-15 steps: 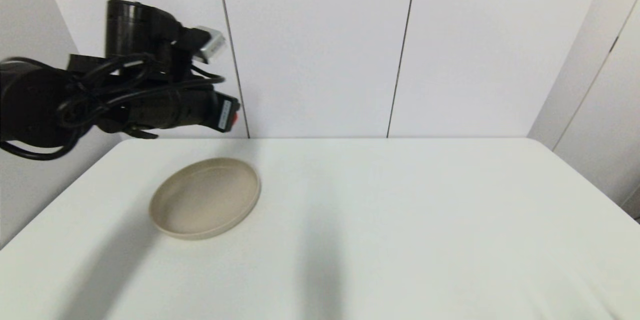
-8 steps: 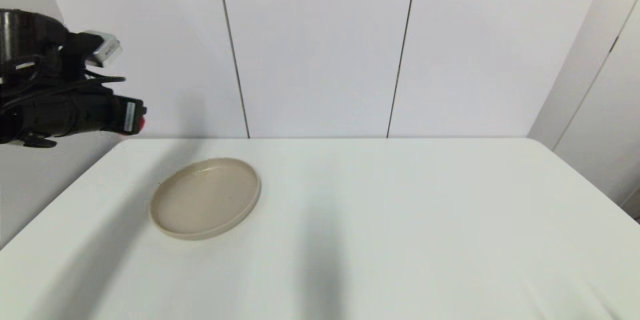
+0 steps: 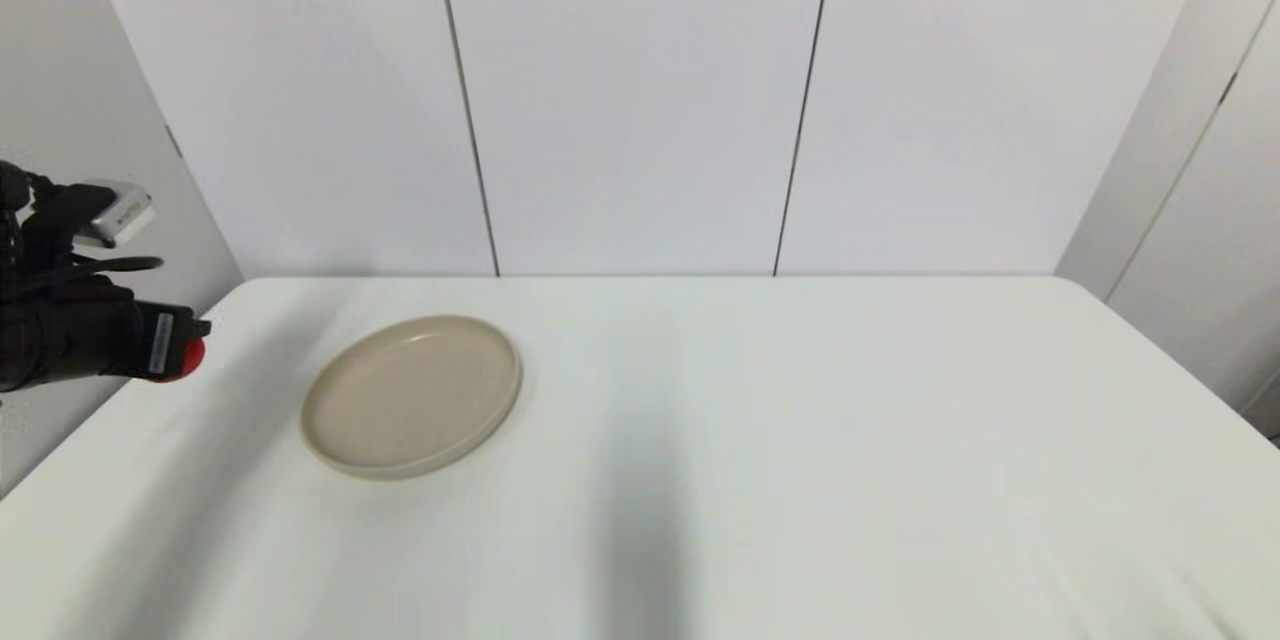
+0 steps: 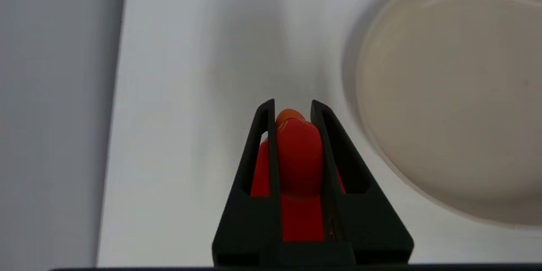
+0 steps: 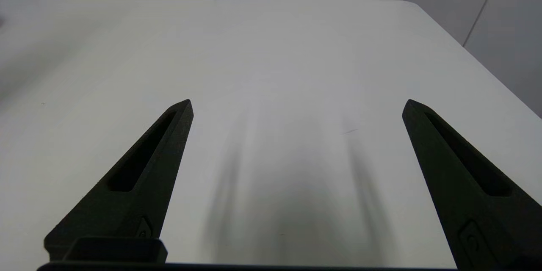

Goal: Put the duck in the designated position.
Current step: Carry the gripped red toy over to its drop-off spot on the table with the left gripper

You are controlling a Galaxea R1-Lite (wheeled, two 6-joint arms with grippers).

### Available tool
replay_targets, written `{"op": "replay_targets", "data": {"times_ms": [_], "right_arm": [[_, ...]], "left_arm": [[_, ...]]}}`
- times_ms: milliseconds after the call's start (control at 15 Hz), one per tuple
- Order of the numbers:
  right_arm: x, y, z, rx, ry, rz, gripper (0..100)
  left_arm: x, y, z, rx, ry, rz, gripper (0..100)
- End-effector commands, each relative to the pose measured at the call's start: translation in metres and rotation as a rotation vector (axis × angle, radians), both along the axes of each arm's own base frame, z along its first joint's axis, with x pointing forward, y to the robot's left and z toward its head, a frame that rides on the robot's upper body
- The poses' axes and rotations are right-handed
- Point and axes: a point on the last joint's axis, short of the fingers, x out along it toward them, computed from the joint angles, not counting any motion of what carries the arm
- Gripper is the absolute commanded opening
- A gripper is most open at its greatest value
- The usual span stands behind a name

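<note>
You have one duck [image 4: 298, 156] to track, and it sits clamped between the two black fingers of the left gripper [image 4: 292, 110]. The fingers are narrowed onto its red body, and its orange beak pokes out just past the tips. In your head view the left gripper [image 3: 190, 345] hangs at the counter's [image 3: 800, 440] left edge, toward the far left corner, with the duck [image 3: 190, 357] showing as a red spot at its tip. From the left wrist view the duck appears held above the bare white strip between the counter's left edge and the plate [image 4: 449, 106], not touching the plate or the counter.

There is one beige plate [image 3: 412, 395] on the left half of the counter, nearer the far edge than the near one, and nothing lies in it.

Your right gripper [image 5: 296, 106] shows only in its own wrist view, with its two fingers spread wide over bare counter, holding nothing.
</note>
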Motion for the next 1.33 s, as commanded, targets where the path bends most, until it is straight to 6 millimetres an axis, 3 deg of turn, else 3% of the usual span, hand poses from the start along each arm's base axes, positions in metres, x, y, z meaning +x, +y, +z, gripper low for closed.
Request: {"op": "replay_targets", "data": {"times_ms": [67,467,1133,1200,1333], "right_arm": [[0.001,0.000,-0.003,-0.001,0.009,0.001,100],[0.001,0.000,-0.003,-0.001,0.009,0.001,100],[0.001,0.000,-0.003,-0.001,0.009,0.001,100],[0.001,0.000,-0.003,-0.001,0.009,0.001,100],[0.001,0.000,-0.003,-0.001,0.009,0.001,100]], "left_arm": [[0.005,0.002,-0.030,-0.008,0.030,-0.017,0],[0.022,0.006,-0.072,0.008,0.043,-0.027,0],[0.047,0.014,-0.101,0.017,0.032,-0.018,0],[0.047,0.014,-0.102,0.016,0.038,-0.018,100],[0.047,0.014,-0.103,0.023,0.043,-0.025,100]]}}
